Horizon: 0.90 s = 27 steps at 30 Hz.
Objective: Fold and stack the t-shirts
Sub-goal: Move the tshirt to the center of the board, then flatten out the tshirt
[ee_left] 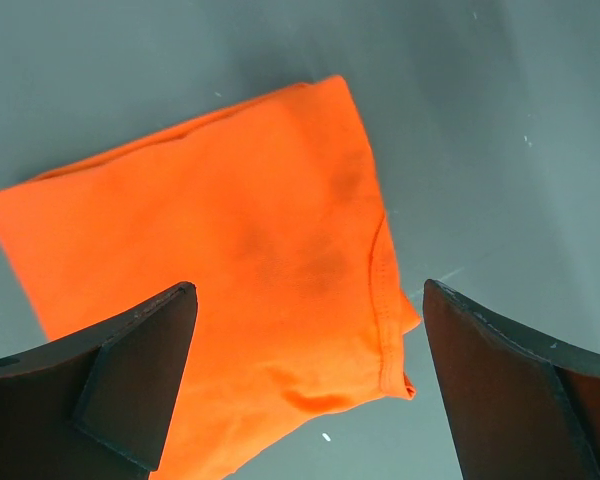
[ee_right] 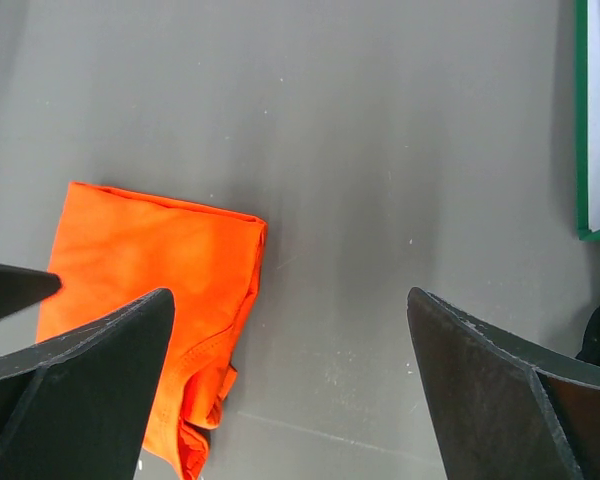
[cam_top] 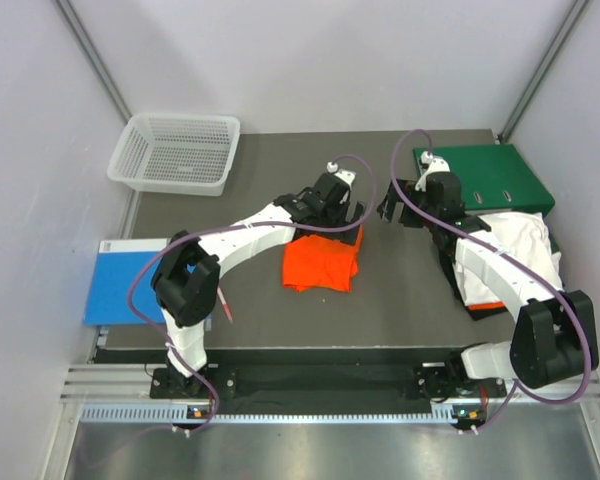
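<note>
A folded orange t-shirt lies flat mid-table; it also fills the left wrist view and shows at the left of the right wrist view. My left gripper hovers open over the shirt's far edge, holding nothing. Right of the shirt, over bare table, my right gripper also stands open and empty. A white t-shirt lies crumpled at the right under the right arm. Dark cloth and a bit of orange cloth peek out beneath it.
A green binder lies at the back right beside the white shirt. A white mesh basket stands at the back left. A blue book overhangs the left edge, with a red pen near the left arm's base.
</note>
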Motion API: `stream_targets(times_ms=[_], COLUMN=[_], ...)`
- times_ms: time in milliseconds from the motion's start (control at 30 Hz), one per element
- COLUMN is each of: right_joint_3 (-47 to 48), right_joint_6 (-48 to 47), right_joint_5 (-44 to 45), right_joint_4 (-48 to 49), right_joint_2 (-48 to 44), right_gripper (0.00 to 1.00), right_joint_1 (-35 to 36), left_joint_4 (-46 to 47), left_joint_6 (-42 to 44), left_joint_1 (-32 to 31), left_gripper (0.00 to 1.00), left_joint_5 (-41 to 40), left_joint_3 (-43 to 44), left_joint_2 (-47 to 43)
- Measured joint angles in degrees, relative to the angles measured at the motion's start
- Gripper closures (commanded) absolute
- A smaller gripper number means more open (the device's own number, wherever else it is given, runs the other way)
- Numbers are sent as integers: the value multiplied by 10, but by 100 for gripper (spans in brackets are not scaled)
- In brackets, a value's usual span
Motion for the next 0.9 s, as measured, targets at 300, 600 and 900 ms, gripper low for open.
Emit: stream_targets(times_ms=[300, 600, 900], right_joint_3=[0, -1, -8], right_joint_6=[-2, 5, 4], right_joint_5=[9, 41, 42], right_joint_4=[-8, -21, -23], right_joint_2=[0, -22, -36], right_gripper=[0, 0, 0], right_joint_1=[-6, -40, -47], left_joint_4=[-15, -33, -56], left_joint_6=[-2, 2, 8], left_joint_1=[-43, -47, -47], left_gripper=[19, 99, 100], left_joint_5=[9, -9, -65], left_joint_3=[40, 47, 66], left_joint_2=[63, 92, 101])
